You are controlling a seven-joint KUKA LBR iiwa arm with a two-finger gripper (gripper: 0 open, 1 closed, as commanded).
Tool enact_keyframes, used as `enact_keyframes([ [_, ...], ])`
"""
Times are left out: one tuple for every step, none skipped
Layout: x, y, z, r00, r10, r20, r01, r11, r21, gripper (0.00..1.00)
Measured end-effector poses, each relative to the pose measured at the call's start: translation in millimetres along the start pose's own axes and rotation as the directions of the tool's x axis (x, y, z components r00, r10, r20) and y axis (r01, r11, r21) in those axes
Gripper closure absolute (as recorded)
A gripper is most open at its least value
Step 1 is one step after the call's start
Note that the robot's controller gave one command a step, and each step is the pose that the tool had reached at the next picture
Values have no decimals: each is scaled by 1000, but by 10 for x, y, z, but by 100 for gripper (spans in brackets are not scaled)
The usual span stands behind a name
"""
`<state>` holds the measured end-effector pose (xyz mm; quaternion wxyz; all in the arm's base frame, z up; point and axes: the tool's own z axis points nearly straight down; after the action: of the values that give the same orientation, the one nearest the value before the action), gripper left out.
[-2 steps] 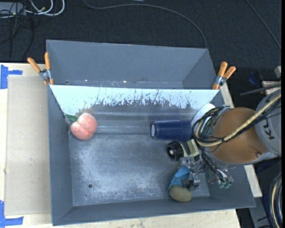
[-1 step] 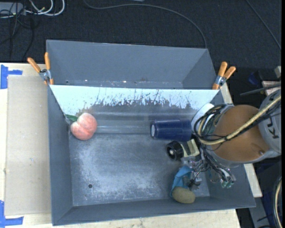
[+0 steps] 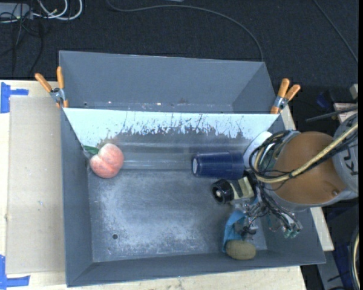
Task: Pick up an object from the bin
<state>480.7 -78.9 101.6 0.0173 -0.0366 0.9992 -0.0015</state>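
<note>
A small light blue piece (image 3: 232,231) lies near the bin's corner at about 4 o'clock, and a tan oval lump (image 3: 241,250) touches it on its 6 o'clock side, close to the front wall. The gripper (image 3: 249,225) is low over these 2 things, just at the blue piece's 3 o'clock edge. Wires and shadow hide its tip, so I cannot tell how far open the claw is or whether it has hold of anything. Above it, at 2 o'clock, sit the arm's orange cover (image 3: 305,168) and a loop of cables (image 3: 267,156).

At 12 o'clock from the gripper a dark blue cylinder (image 3: 218,164) lies on its side, in line with a clear tube (image 3: 151,159) that runs toward 9 o'clock. A peach (image 3: 107,160) rests against the grey bin (image 3: 139,222) wall at 10 o'clock, well apart from the gripper.
</note>
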Motion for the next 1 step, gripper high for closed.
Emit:
enact_keyframes([
  [28,8,-181,1000,0,-13,0,1000,-3,100],
])
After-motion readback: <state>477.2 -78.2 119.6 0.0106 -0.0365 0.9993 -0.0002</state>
